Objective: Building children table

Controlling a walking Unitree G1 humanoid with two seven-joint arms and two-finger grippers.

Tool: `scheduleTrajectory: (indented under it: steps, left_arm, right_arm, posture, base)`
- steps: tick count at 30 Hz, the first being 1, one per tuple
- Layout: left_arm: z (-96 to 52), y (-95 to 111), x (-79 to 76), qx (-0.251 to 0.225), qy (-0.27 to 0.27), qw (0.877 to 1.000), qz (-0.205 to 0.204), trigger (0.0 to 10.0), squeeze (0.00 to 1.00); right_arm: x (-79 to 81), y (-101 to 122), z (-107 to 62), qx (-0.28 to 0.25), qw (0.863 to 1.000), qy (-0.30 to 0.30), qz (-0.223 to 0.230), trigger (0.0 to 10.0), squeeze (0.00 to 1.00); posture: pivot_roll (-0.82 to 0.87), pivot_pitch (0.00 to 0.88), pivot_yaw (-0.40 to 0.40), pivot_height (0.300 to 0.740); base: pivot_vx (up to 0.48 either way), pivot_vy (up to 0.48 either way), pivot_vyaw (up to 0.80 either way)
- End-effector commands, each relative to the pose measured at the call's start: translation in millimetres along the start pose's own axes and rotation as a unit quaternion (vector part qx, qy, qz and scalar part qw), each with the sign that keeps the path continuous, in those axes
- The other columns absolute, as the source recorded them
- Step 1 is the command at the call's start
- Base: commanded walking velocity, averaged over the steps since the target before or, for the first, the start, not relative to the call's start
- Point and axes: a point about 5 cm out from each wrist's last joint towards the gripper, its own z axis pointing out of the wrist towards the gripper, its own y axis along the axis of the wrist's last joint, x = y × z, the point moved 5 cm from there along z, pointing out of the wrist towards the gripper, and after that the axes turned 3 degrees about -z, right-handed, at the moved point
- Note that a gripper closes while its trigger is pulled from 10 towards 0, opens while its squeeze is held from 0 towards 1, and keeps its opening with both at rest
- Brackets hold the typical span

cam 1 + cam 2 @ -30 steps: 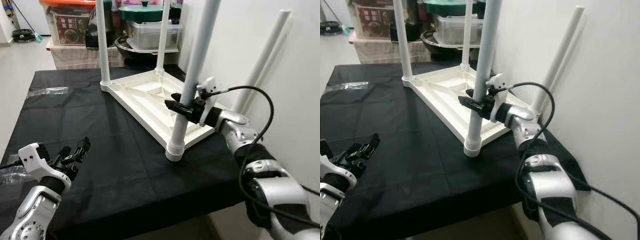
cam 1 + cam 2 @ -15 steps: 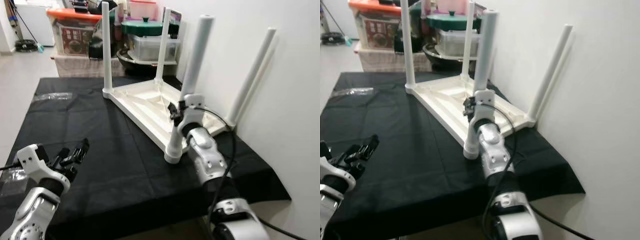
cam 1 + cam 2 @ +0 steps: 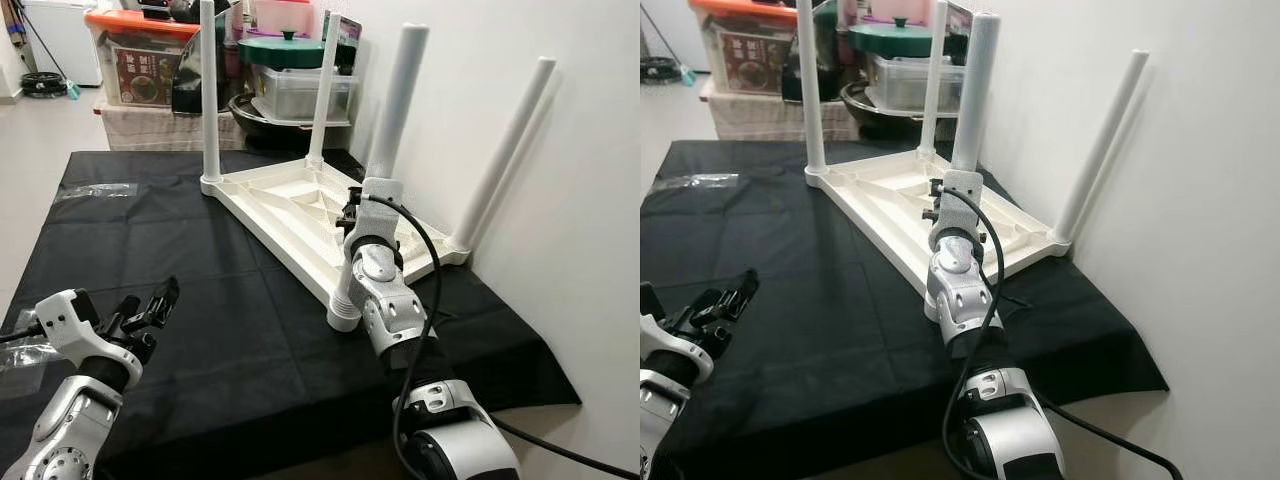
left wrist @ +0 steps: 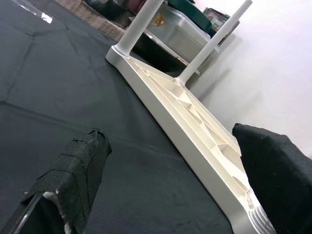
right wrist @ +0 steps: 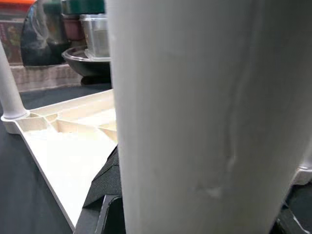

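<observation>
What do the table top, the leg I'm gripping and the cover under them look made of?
Table top: likely moulded plastic, cream, ribbed underside. Leg: smooth white tube, probably plastic, ridged collar at its base. Cover: matte black fabric, creased.

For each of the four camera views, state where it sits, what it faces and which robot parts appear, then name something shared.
Left eye, head: looks down at upturned white plastic table; both silver arms.
Right eye, head: same scene; right hand at the nearest white leg.
Left wrist: faces table underside; taped black fingers.
Right wrist: pressed against that leg; black fingers beside it.
Shared: table frame.
</observation>
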Motion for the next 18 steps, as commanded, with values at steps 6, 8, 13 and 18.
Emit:
scheduleTrajectory:
  steps: [6,8,13,18]
  left_arm:
    - [-0.9,-1,0.1,0.0,0.005,1.0,0.001,10.0,0.0]
    - [-0.6,-1,0.3,0.0,0.004,1.0,0.002,10.0,0.0]
    - [0.7,0,-1.3,0.0,0.002,1.0,0.004,10.0,0.0]
    - [0.5,0,-0.7,0.0,0.002,1.0,0.005,10.0,0.0]
  right_arm:
    - [6.7,-57,-20.7,0.102,0.994,-0.024,0.02,0.0,0.0]
    - [6.5,-57,-21.6,0.1,0.994,-0.028,0.026,0.0,0.0]
    - [1.6,-47,-22.9,0.077,0.994,-0.05,0.054,0.0,0.0]
    - [-5.4,-38,-24.0,0.057,0.994,-0.065,0.073,0.0,0.0]
  posture:
    - [0.01,0.0,-0.129,0.74]
    - [0.0,0.0,-0.127,0.74]
    - [0.01,0.0,-0.12,0.74]
    - [0.01,0.0,-0.117,0.74]
  base:
    - [0.0,0.0,0.0]
    - [0.0,0.0,0.0]
    - [0.0,0.0,0.0]
    - [0.0,0.0,0.0]
